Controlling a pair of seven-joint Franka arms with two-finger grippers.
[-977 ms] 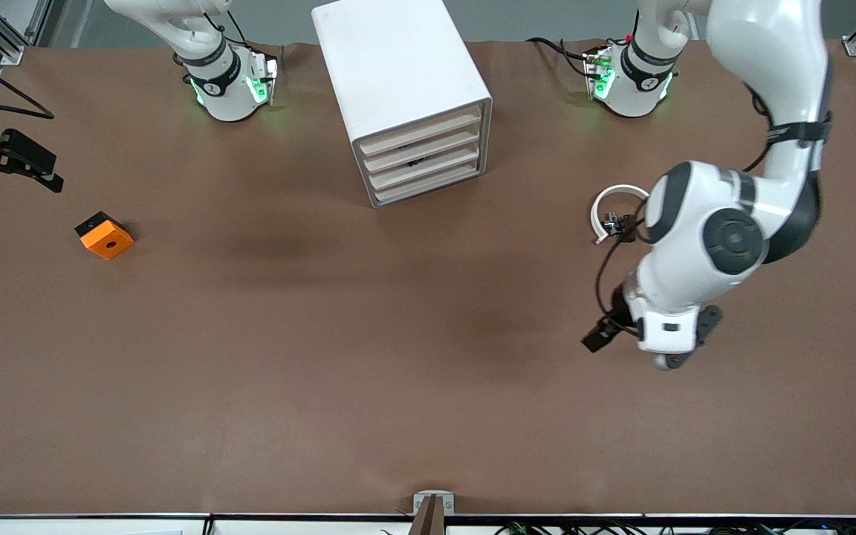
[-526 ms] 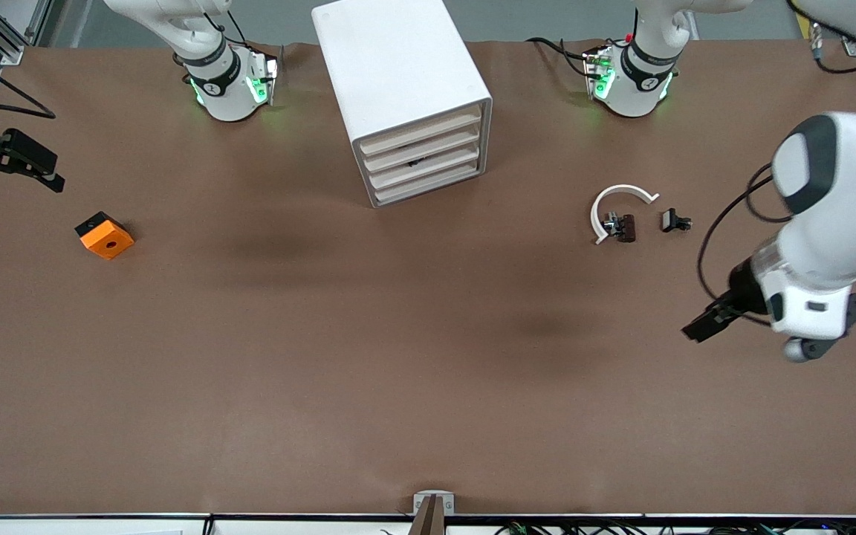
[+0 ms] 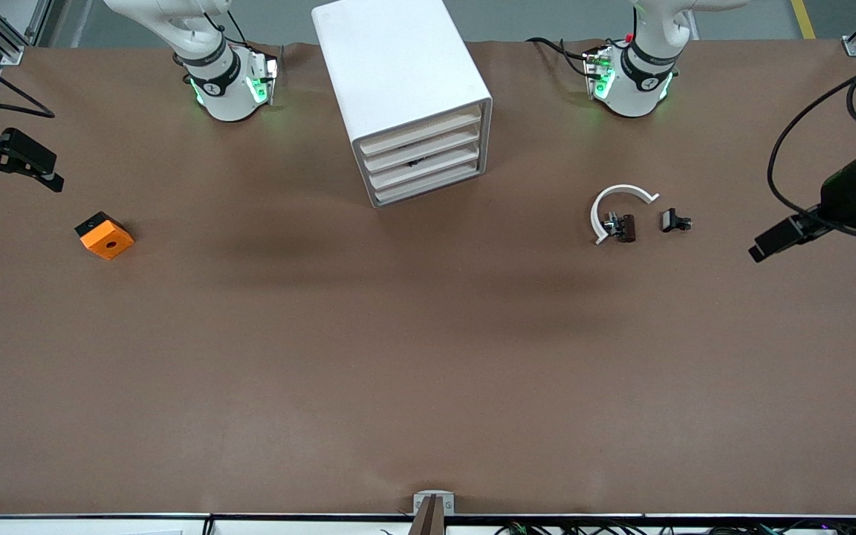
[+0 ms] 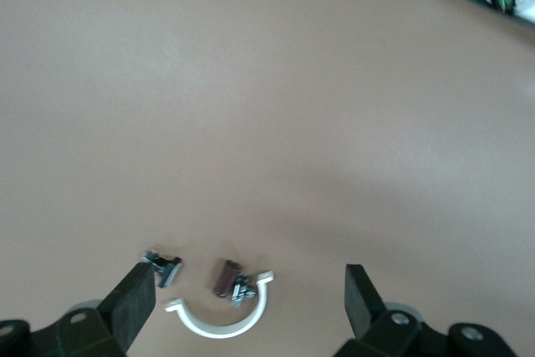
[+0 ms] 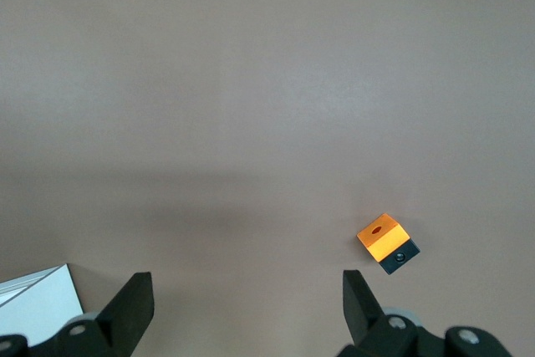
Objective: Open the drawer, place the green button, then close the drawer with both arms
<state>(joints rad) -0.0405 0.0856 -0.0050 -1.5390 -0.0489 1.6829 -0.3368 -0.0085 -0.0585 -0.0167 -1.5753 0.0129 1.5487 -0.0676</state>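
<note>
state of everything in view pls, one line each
drawer: shut, like the other three in the cabinet
button: lying on the table, not held
left gripper: open, empty, above the table's left-arm end
right gripper: open, empty, above the table's right-arm end
orange block: resting on the table, not held

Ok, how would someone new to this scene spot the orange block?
Start from the white cabinet between the arm bases and go toward the right arm's end of the table. The orange block lies alone, nearer the front camera than the cabinet. It is the only bright thing: orange top with a small hole, black side.
</note>
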